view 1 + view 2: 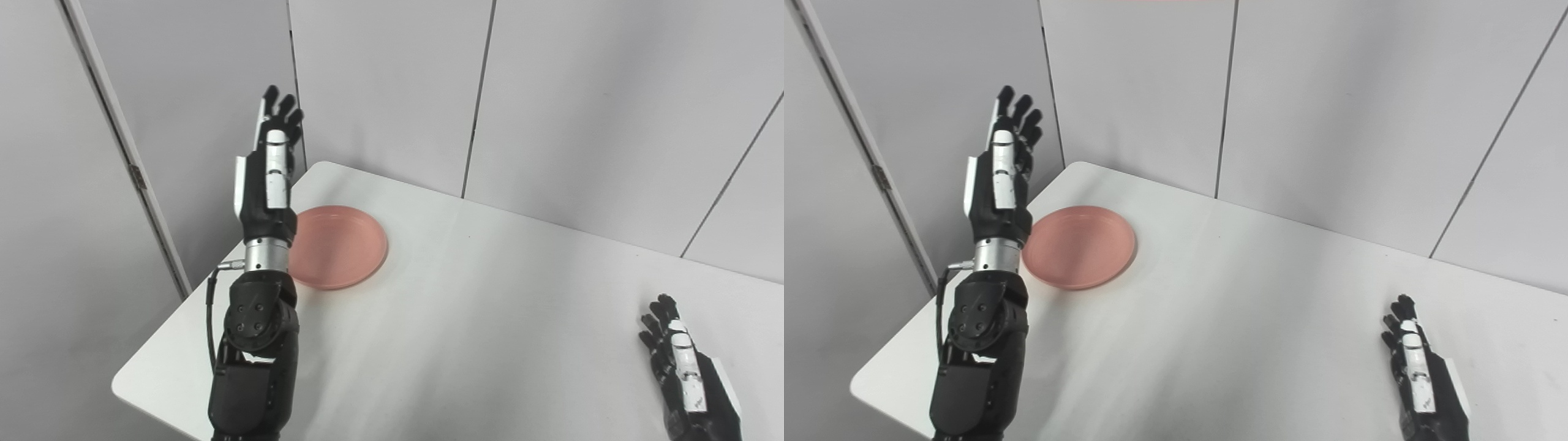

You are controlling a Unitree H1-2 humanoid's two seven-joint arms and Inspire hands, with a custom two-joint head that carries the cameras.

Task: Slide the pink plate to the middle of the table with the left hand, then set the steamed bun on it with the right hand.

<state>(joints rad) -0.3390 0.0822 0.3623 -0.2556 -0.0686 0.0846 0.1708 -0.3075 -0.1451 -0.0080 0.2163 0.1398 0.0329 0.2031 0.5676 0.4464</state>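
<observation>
Left robot hand [269, 168]: raised above the bench [490, 318], fingers straight and apart, empty, beside the pink plate [337, 245].
Right robot hand [686, 373]: low, fingers apart, empty.

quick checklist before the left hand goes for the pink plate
1. Left hand free: ok, open, raised above the table, holding nothing.
2. Pink plate reachable: ok, it lies flat near the table's far left corner, just beside the left arm.
3. Plate empty: ok, nothing on it.
4. Slide path to the middle of the table: ok, bare white surface.
5. Right hand out of the way: ok, open, low at the right side.
6. Steamed bun located: not ok, not visible in either view.
</observation>
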